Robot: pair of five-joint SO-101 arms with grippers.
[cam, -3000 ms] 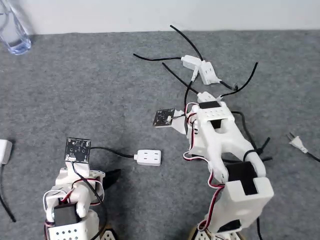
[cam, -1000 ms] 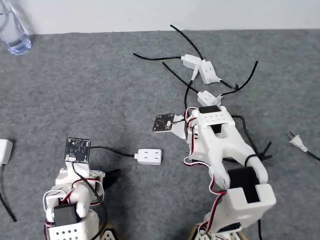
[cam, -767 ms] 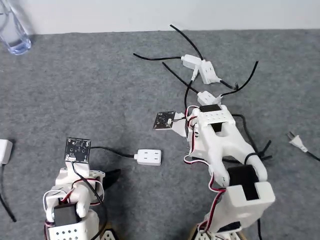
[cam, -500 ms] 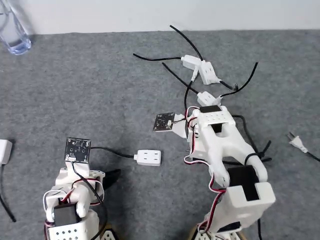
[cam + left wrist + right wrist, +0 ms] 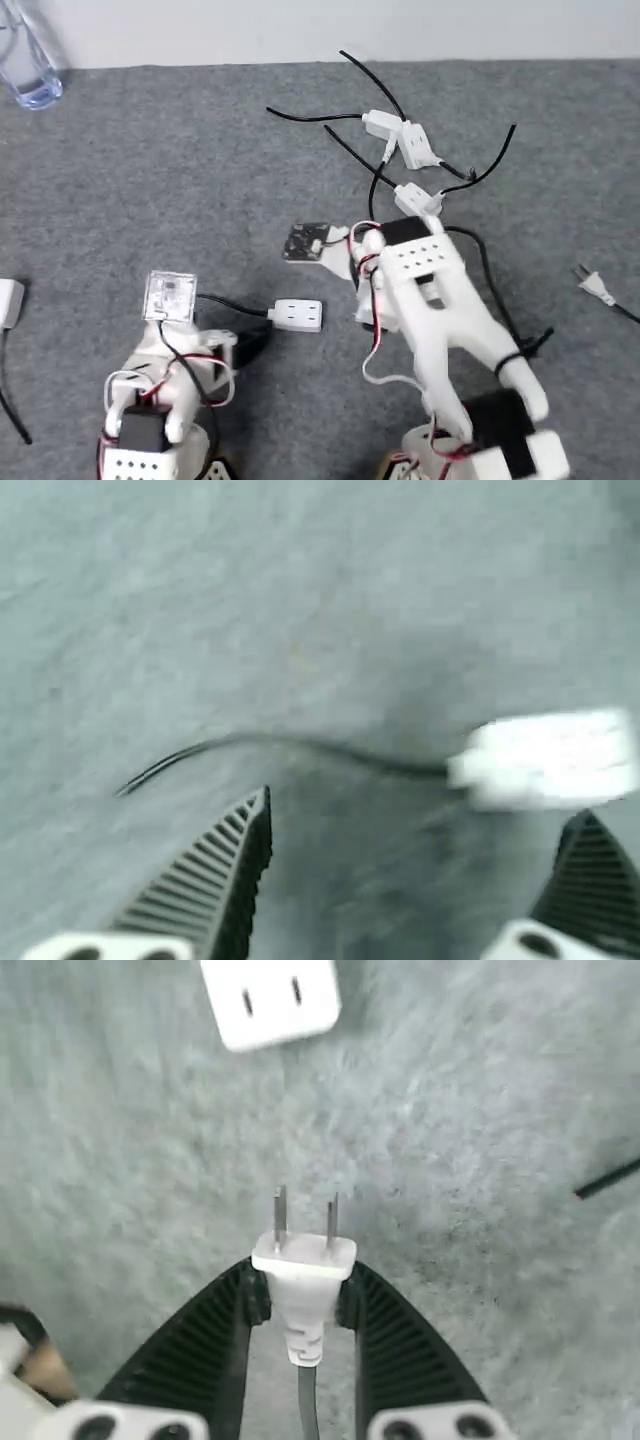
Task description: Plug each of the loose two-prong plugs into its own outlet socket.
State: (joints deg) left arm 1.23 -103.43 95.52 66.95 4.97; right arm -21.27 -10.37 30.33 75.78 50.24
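While right gripper (image 5: 303, 1300) clamps two-prong plug (image 5: 303, 1258), prongs toward outlet socket (image 5: 268, 1000), left gripper (image 5: 420, 825) gapes beside socket.

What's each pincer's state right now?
Left pincer: open, empty.
Right pincer: closed on a plug.
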